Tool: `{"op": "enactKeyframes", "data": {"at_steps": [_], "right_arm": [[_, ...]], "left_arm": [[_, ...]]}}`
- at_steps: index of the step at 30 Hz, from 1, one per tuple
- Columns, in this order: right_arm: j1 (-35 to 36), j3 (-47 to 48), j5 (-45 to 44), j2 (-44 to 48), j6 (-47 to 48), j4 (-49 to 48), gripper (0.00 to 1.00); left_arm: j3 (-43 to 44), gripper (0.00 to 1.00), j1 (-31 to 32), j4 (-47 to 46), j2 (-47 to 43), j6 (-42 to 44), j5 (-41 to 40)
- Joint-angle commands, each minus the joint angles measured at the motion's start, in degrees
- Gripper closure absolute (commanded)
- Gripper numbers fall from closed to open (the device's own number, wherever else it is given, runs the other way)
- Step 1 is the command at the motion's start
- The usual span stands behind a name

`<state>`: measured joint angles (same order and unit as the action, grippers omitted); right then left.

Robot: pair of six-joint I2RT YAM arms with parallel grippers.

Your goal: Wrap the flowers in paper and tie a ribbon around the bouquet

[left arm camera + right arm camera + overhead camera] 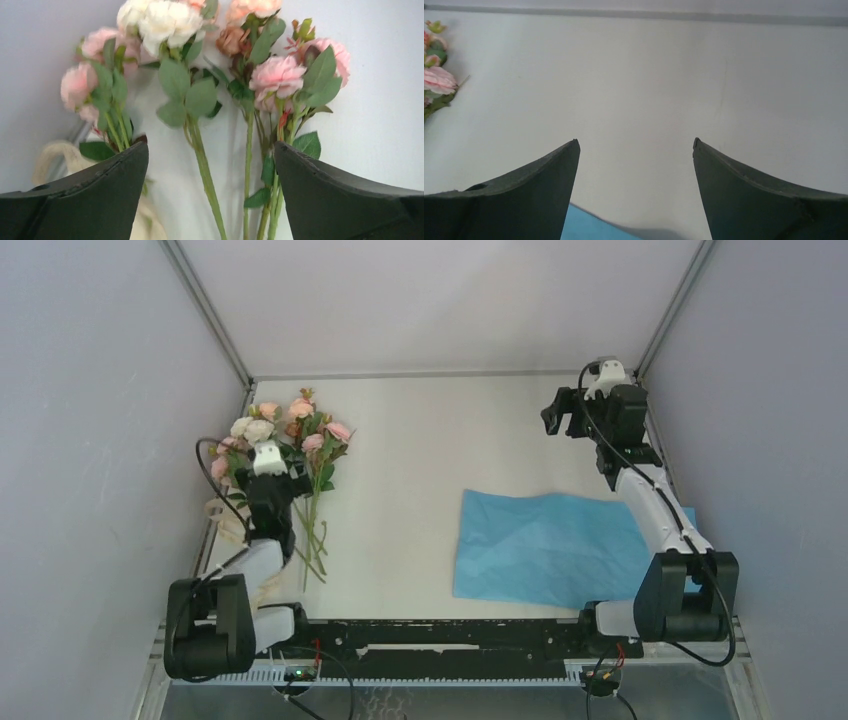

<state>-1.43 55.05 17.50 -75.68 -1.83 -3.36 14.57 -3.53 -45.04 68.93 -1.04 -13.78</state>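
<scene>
Flowers (290,440) lie at the desk's (420,440) far-left corner. Their long axis runs far to near, with blooms toward the far edge and stems toward the near edge. Left fingers (100,190) are apart above the stems, several stems showing between them. Ribbon (225,515) lies looped by the left edge. Paper (545,545) lies flat near the near-right corner, light-blue face up. Right fingers (524,190) are apart, raised by the far-right corner.

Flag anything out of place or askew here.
Nothing looks damaged. The paper lies skewed and creased, its right edge under the right arm. The ribbon is bunched at the table edge beside the flowers.
</scene>
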Motion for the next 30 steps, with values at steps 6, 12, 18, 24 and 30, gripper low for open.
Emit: {"op": "enactKeyframes", "data": {"at_steps": [6, 12, 18, 24, 30], "right_arm": [[4.16, 20.41, -11.60, -14.24, 6.18, 44.19, 0.08], [5.75, 29.41, -7.71, -27.57, 14.84, 57.76, 0.06], [5.74, 34.02, -4.38, -38.46, 18.05, 61.75, 0.06], [6.45, 33.81, -1.96, -41.48, 18.57, 65.41, 0.08], [6.67, 32.06, 1.54, -41.60, 17.80, 68.09, 0.12]], "left_arm": [[31.63, 0.04, 1.34, 64.08, -6.41, 20.28, 23.80], [32.61, 0.08, 6.42, 76.62, -10.21, 22.45, 28.52], [33.87, 0.11, 6.95, 82.03, -11.16, 20.94, 31.86], [33.68, 0.13, 7.13, 83.24, -10.67, 20.32, 32.05], [33.77, 0.15, 7.31, 83.27, -11.22, 20.10, 31.59]]}}
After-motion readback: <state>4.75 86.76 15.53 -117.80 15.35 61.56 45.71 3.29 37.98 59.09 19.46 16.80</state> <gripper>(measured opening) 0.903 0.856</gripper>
